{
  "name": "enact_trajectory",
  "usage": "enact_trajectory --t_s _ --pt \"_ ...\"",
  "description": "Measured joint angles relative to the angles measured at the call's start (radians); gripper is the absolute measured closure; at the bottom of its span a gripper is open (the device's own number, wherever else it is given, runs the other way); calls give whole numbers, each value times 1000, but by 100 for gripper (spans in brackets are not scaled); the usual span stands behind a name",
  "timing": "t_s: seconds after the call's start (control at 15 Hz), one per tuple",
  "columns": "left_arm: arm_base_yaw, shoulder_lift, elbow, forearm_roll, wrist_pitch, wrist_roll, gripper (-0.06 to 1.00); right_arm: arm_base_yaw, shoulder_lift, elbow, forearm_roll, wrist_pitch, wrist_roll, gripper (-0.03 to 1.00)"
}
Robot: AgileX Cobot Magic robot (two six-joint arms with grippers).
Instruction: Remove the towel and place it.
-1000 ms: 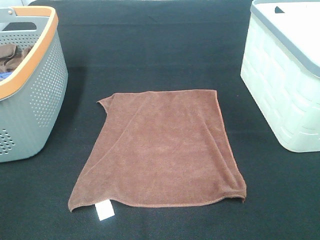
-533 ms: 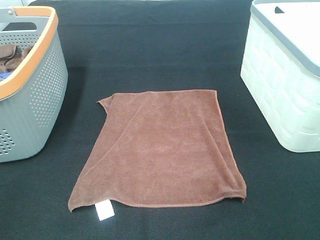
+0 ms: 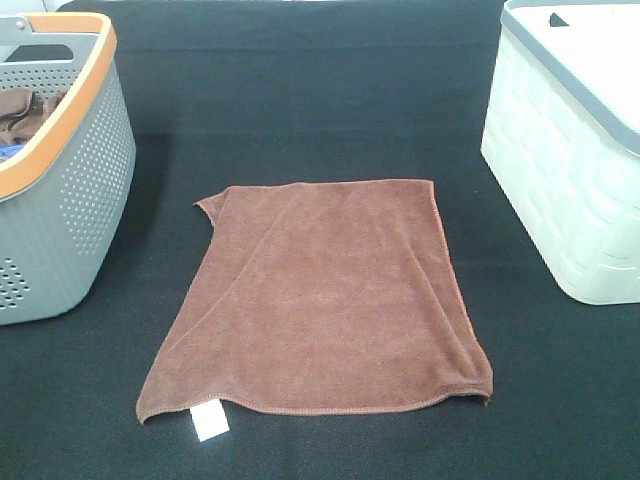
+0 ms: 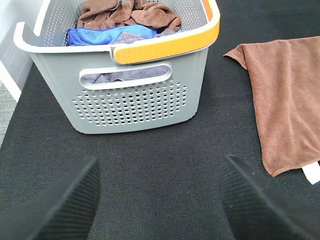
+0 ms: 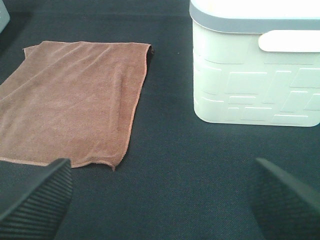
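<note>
Brown towel (image 3: 318, 296) lies spread flat on the black mat (image 3: 330, 110), off to one side of each set of jaws, untouched. Left gripper (image 4: 160, 200) and right gripper (image 5: 162, 200) both gape, empty. Judging by this, either the towel is already placed or the picking up is all ahead.

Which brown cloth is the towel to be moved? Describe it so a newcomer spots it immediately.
On the black table, between the grey basket and the white bin, lies the towel, spread flat. Unlike the brown cloth crumpled inside the basket, it shows a white tag.
</note>
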Motion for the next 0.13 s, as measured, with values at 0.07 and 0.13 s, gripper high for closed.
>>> enact_trajectory --t_s 0.07,0.13 --pt "0 0 0 0 0 0 29 0 0 0 0 0 0 8" --pt "0 0 0 0 0 0 29 0 0 0 0 0 0 8"
